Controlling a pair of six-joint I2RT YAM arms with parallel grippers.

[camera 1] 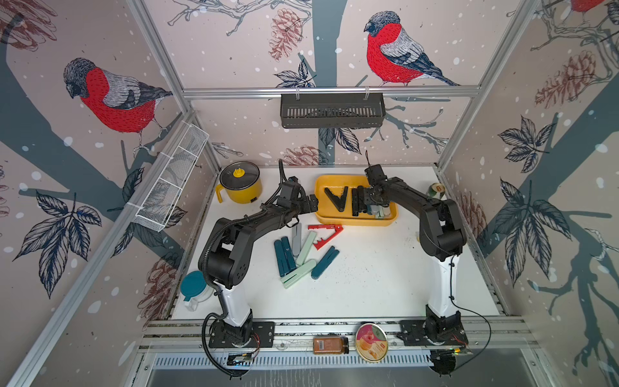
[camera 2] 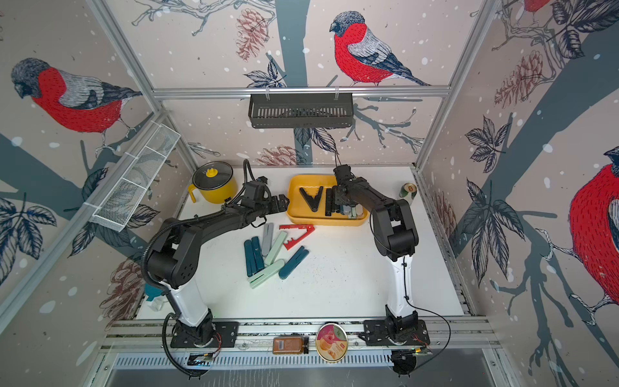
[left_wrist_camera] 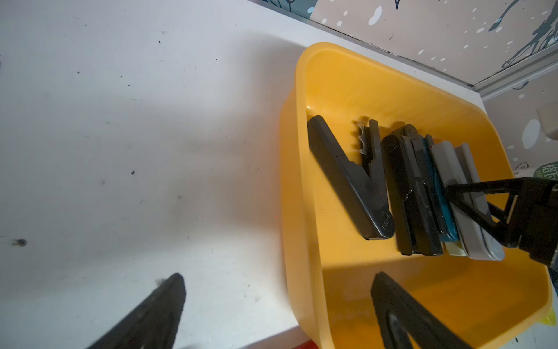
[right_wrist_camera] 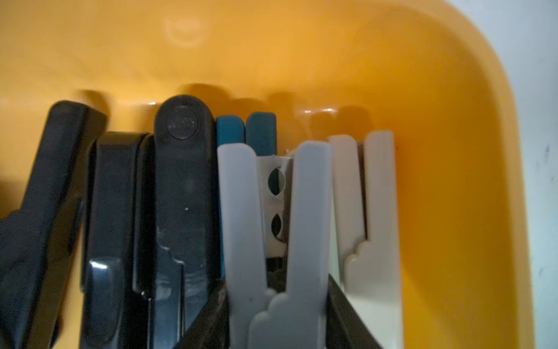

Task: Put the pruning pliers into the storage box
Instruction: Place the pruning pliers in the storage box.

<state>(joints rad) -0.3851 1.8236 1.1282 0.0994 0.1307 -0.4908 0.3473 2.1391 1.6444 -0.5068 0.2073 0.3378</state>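
On the table (camera 1: 368, 284), six pruning pliers (camera 1: 306, 248), one storage box (camera 1: 351, 220).

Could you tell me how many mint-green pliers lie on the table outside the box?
2: one mint pliers beside the grey pliers; another mint pliers nearer the viewer.

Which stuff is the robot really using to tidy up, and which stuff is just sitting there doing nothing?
For the job:
- yellow storage box
- pliers inside it
- pliers outside it

Just lying about:
- yellow pot
- black rack
- white mesh basket
- teal-lidded jar
- brown spice jar
- round tin
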